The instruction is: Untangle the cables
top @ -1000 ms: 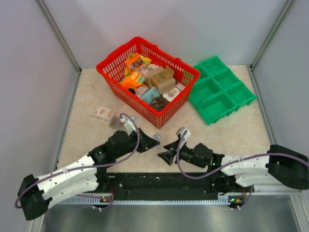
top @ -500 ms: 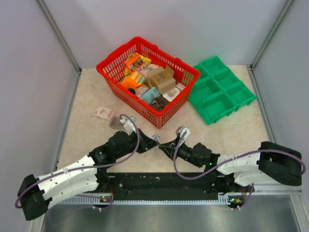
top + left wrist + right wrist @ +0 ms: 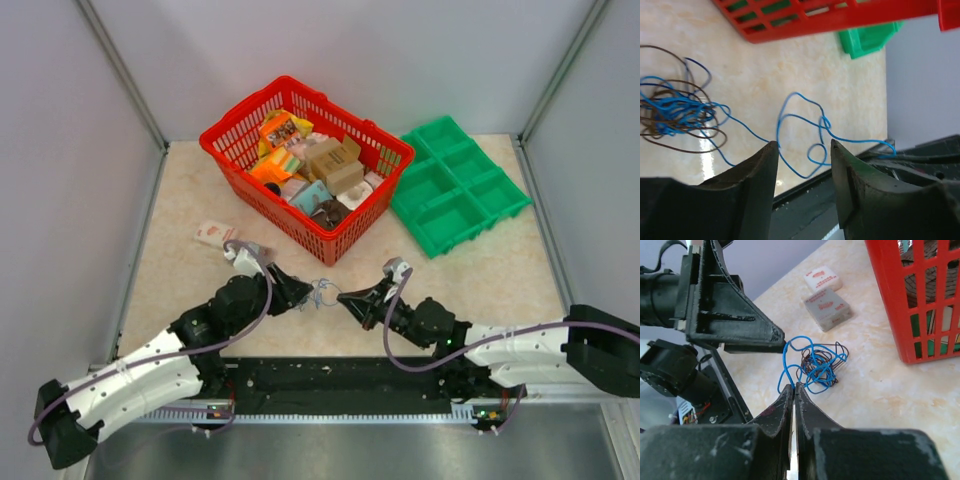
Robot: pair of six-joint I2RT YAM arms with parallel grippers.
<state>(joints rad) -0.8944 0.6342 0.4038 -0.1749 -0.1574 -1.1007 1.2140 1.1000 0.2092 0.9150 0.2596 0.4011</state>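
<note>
Left arm [image 3: 150, 370] stretches toward 2 o'clock, its gripper [image 3: 300, 298] with fingers [image 3: 762, 170] spread. Right arm [image 3: 510, 345] reaches toward 9 o'clock, its gripper [image 3: 347, 296] pinching the cables [image 3: 817, 367].

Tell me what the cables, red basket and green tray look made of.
cables: thin blue and brown wire, probably plastic-insulated. The surface is smooth, and they lie limp in loose loops.
red basket: moulded plastic, slightly glossy. The colour is uniform and the walls are an open lattice.
green tray: likely thin moulded plastic, semi-matte. It is a single colour with rectangular compartments.
</note>
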